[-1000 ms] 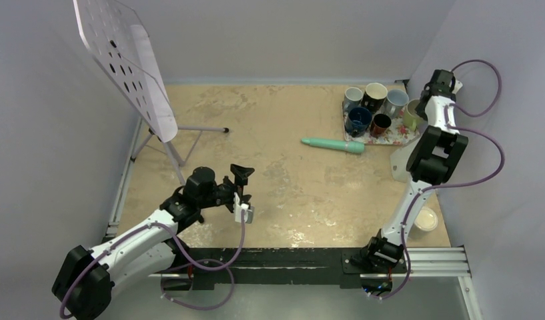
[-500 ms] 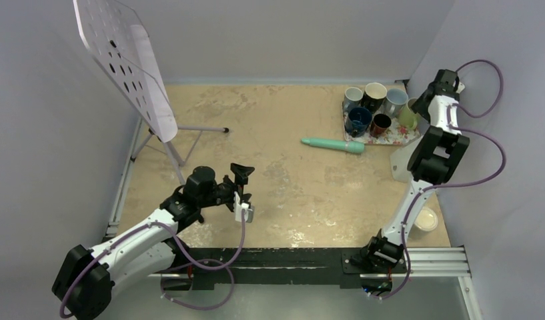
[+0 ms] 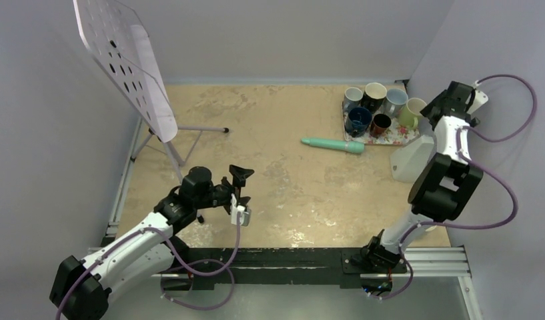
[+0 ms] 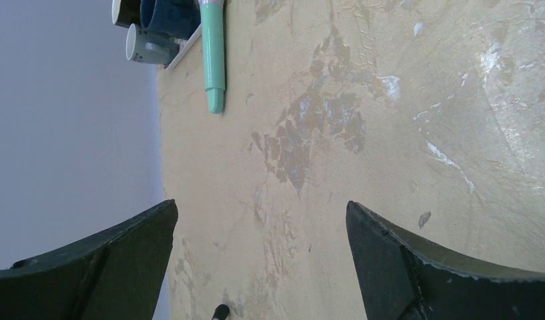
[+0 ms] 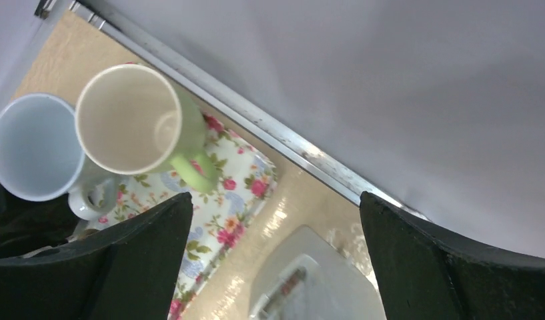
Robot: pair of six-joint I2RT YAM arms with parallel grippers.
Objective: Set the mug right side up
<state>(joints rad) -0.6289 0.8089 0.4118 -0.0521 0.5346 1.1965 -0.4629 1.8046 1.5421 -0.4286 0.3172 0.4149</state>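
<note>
The green mug (image 3: 411,113) stands upright on the right end of the floral tray (image 3: 389,137), its cream inside showing. In the right wrist view the mug (image 5: 126,120) faces mouth-up, its handle towards me, at the tray's (image 5: 239,193) edge. My right gripper (image 3: 443,103) hovers just right of it, open and holding nothing (image 5: 275,197). My left gripper (image 3: 241,193) hangs open over the bare table at the near left, far from the mugs, also empty (image 4: 261,203).
Several other mugs (image 3: 375,97) crowd the tray, a pale blue one (image 5: 36,147) next to the green mug. A teal cylinder (image 3: 333,144) lies left of the tray. A white wedge-shaped object (image 3: 409,160) sits below my right gripper. A perforated board on a tripod (image 3: 126,60) stands back left.
My right gripper has opened, let go of the green mug and drawn back to the right; the mug stays upright on the tray. The left arm shifted only slightly.
</note>
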